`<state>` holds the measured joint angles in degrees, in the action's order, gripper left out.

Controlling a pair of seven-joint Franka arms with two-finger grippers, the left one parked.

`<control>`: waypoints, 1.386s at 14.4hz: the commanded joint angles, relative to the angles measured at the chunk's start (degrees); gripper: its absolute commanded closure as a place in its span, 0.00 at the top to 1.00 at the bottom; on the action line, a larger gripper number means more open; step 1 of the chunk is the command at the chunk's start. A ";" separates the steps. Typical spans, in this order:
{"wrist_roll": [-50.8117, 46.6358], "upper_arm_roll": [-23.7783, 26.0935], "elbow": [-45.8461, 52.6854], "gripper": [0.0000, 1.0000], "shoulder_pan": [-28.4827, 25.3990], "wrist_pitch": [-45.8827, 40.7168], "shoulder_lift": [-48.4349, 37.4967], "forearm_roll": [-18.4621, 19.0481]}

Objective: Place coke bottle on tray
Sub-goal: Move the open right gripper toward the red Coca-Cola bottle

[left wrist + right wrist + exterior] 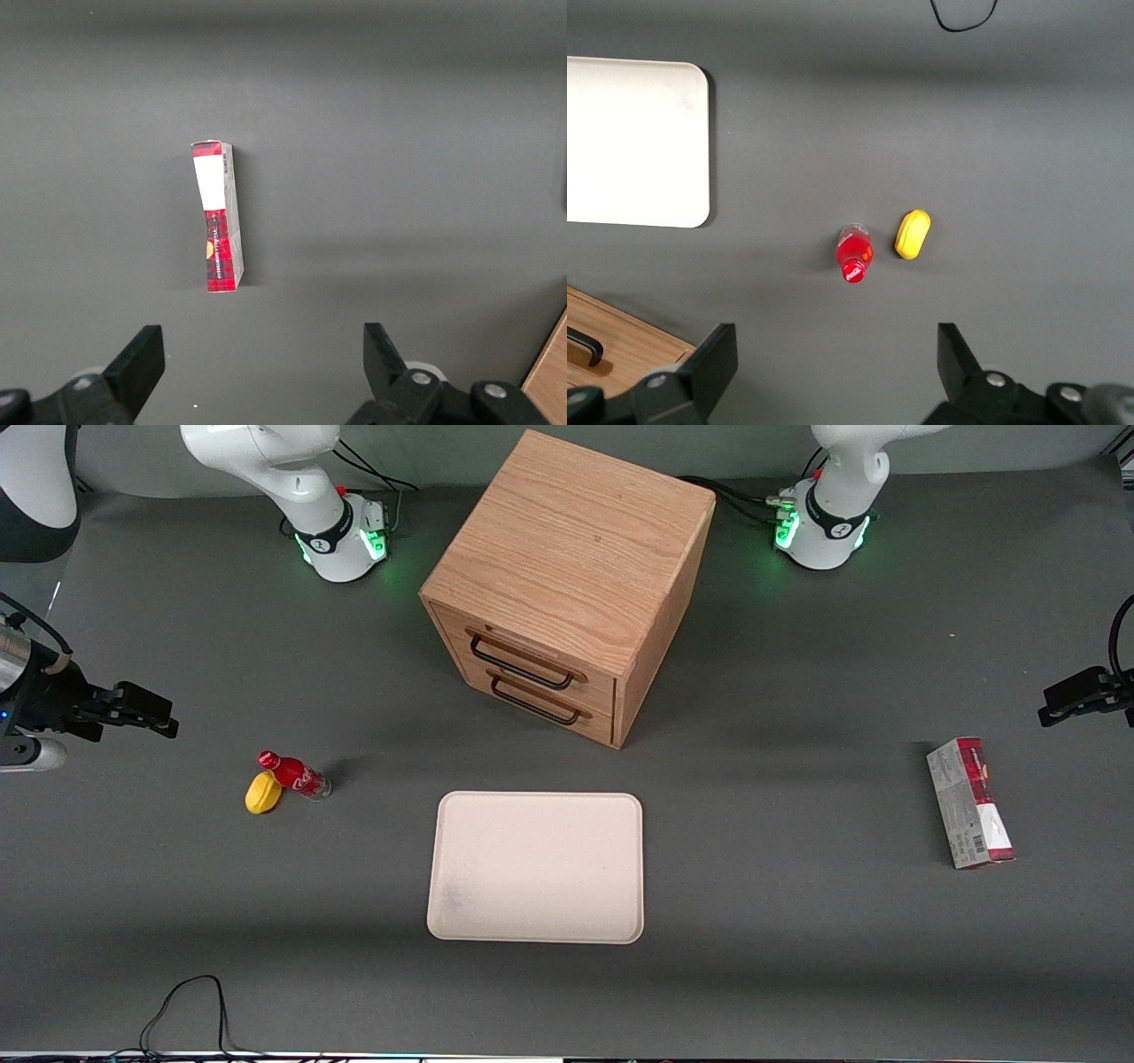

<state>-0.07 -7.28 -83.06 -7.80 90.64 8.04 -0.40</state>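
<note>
Hovering my tool [833, 372], fingers spread, above the coke bottle [296, 775] apparently lying beside a yellow object [263, 793], I must descend before carrying it to the tray [536, 866].
</note>
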 commanded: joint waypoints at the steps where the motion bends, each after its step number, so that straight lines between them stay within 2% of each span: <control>1: -1.33 -0.36 1.50 1.00 0.15 -1.43 0.49 -1.19; 7: -0.81 -1.51 -0.25 1.00 0.07 -1.96 2.68 -1.54; 13: -0.54 -1.51 -11.93 1.00 -0.20 11.82 4.44 -2.86; 20: -0.45 -1.42 -13.53 1.00 -0.37 13.07 5.14 -2.86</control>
<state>-0.16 -8.55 -95.29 -7.90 102.95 14.26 -1.95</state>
